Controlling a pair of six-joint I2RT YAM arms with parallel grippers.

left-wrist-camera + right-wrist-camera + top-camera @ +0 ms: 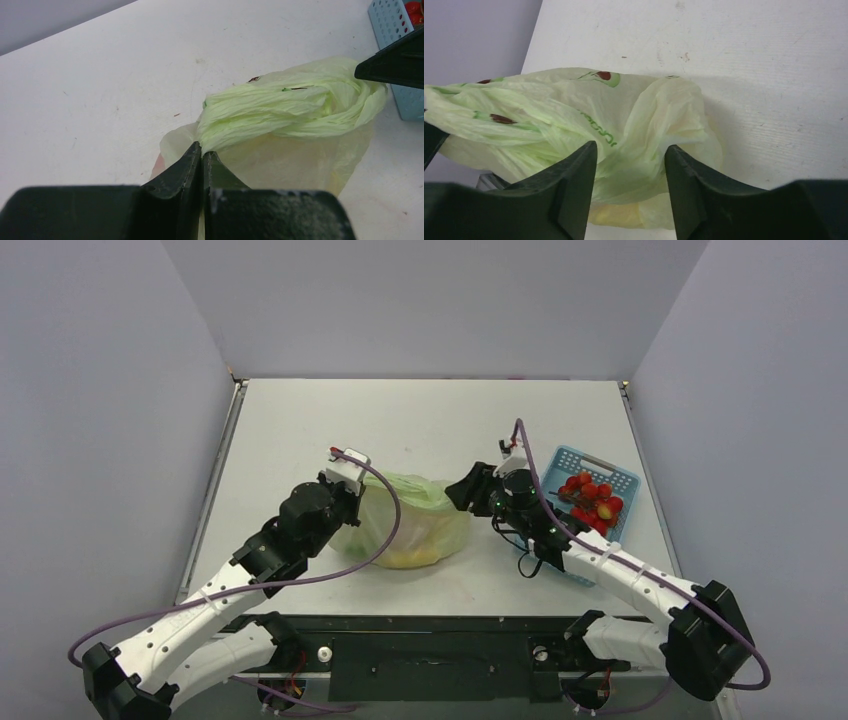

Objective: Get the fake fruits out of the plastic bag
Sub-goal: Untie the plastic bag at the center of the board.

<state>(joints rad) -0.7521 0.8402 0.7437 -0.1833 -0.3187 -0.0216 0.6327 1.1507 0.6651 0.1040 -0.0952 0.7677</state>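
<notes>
A: Count first?
B: One plastic bag (420,525), pale yellow-green, crinkled, with brown-red spots. One blue lattice basket (592,455). Two grippers.
A: And the fake fruits (592,500)?
B: A cluster of red ones in the basket, too tightly packed to count exactly. Yellow shapes (412,556) dimly visible through the bag's film; number impossible to tell.
A: State of the left gripper (202,155)?
B: Clamped tight on the bag's bunched, twisted top, no gap between the jaws. Rest of the bag spread out just ahead of it, resting on the table.
A: And the right gripper (630,160)?
B: Spread wide, holding nothing, one finger on either side of a fold at the bag's other end. Touching the film or not: cannot tell. Basket just beside its wrist, on the side away from the bag.
A: Surface and room?
B: White tabletop (420,420), matte, with a few small specks and scuffs. Plain pale lilac-grey walls (430,300) on three sides.
</notes>
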